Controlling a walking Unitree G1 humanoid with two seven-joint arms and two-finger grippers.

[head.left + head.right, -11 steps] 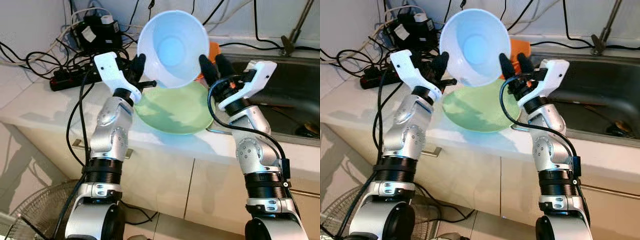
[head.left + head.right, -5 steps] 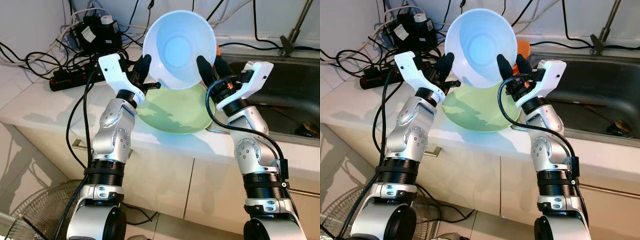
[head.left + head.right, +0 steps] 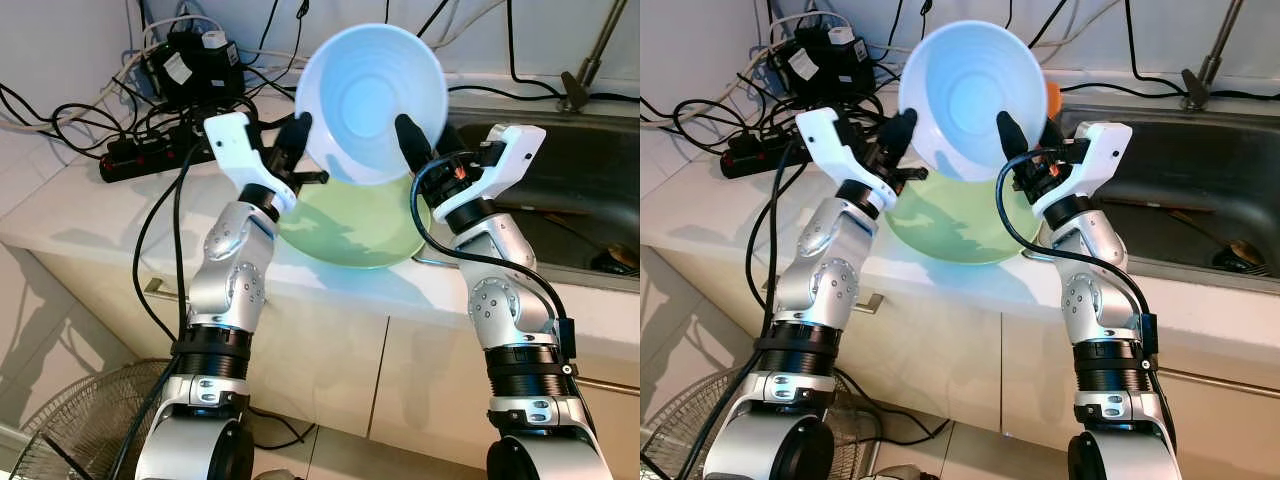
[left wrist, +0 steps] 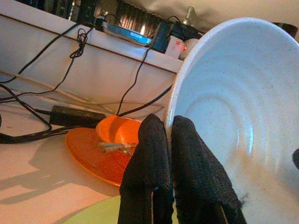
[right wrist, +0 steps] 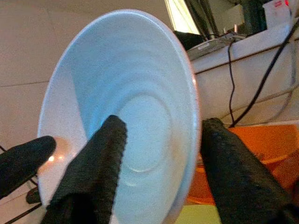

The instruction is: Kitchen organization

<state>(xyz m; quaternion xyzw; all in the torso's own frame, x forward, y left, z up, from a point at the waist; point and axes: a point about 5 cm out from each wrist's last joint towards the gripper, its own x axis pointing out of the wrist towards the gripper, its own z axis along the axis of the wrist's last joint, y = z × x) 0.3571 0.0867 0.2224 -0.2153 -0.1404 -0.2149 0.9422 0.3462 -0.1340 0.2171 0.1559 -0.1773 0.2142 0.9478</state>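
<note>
White bowl [image 3: 371,97] held up in the air above the desk [image 3: 120,215], tipped so its open inside faces the camera, gripped on opposite sides by both end effectors. Left end effector [image 3: 298,143] pinching the bowl's left rim, its two black fingers [image 4: 159,177] nearly together with the thin rim caught between them. Right end effector [image 3: 1025,131] clamped on the right rim, one finger [image 5: 100,158] lying inside the bowl and the other behind the rim, spread moderately. Directly below the bowl, a wide pale green plate [image 3: 352,227] resting flat on the desk near its front edge. Just behind the bowl, an orange plate [image 4: 91,154] carrying a small orange bowl [image 4: 114,135]. To the robot's left at the back of the desk, a tangle of black cables and a power strip [image 3: 140,160]. To the right, a steel sink [image 3: 580,190] sunk into the desk, with a tap [image 3: 585,70] rising behind it. Low on the left, by the floor, a fan [image 3: 75,430].
</note>
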